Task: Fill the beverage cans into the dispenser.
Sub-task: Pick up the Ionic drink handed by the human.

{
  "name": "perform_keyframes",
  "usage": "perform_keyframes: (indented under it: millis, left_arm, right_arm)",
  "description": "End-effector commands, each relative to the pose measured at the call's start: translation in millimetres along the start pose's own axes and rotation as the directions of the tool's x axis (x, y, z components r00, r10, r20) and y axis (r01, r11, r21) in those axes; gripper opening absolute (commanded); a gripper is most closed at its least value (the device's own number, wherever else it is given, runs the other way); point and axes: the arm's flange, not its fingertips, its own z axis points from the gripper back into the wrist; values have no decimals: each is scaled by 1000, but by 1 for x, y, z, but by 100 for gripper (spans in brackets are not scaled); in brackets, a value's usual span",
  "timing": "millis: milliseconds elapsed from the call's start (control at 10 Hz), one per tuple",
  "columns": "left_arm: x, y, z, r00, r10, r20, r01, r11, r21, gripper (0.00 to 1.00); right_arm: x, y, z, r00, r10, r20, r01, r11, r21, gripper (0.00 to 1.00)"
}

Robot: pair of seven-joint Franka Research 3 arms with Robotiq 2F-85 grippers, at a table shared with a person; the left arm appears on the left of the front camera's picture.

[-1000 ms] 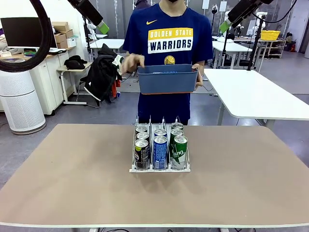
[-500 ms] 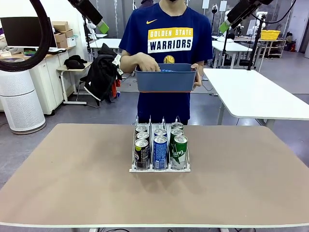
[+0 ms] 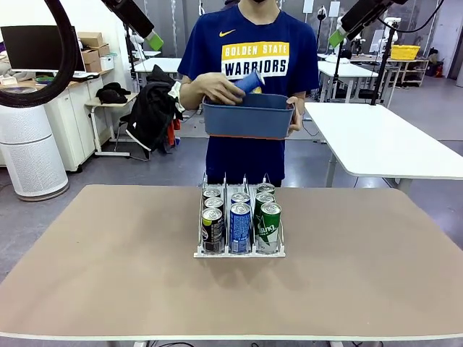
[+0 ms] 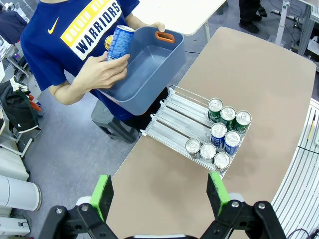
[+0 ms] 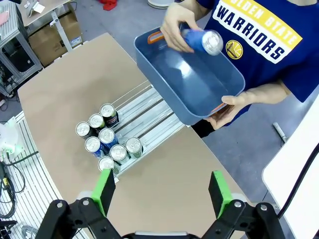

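The clear dispenser (image 3: 239,252) stands mid-table with several beverage cans in its three lanes: black ones (image 3: 212,230) on the left, blue ones (image 3: 240,227) in the middle, green ones (image 3: 269,228) on the right. Behind the table a person holds a blue-grey bin (image 3: 249,119) and lifts a blue can (image 3: 249,80) out of it by hand. My left gripper (image 4: 160,195) hangs open high up, to the left of the dispenser (image 4: 174,119), with nothing between its pads. My right gripper (image 5: 161,191) is open too, high over the table beside the bin (image 5: 192,82) and the blue can (image 5: 202,41).
Both arms are raised at the top corners, the left gripper (image 3: 148,35) and the right gripper (image 3: 340,32) well above the table (image 3: 108,275). A white table (image 3: 383,141) stands behind on the right, and a chair with a black jacket (image 3: 150,112) behind on the left.
The person's hand went into the bin and has come up holding a blue can. Neither arm has moved, and the cans in the dispenser stand as before.
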Motion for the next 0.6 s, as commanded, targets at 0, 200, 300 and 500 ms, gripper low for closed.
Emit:
perform_keyframes:
  millis: [0, 200, 300, 500]
  left_arm:
    - [-2, 0, -1, 1000, 3, -4, -3, 1000, 1, 100]
    - [-2, 0, -1, 1000, 3, -4, -3, 1000, 1, 100]
    - [-2, 0, -1, 1000, 3, -4, -3, 1000, 1, 100]
    - [-2, 0, -1, 1000, 3, -4, -3, 1000, 1, 100]
  right_arm:
    - [-1, 0, 1, 1000, -1, 2, 1, 1000, -1, 100]
    - [-1, 0, 1, 1000, -1, 2, 1, 1000, -1, 100]
    - [-1, 0, 1, 1000, -1, 2, 1, 1000, -1, 100]
    - [-1, 0, 1, 1000, -1, 2, 1, 1000, -1, 100]
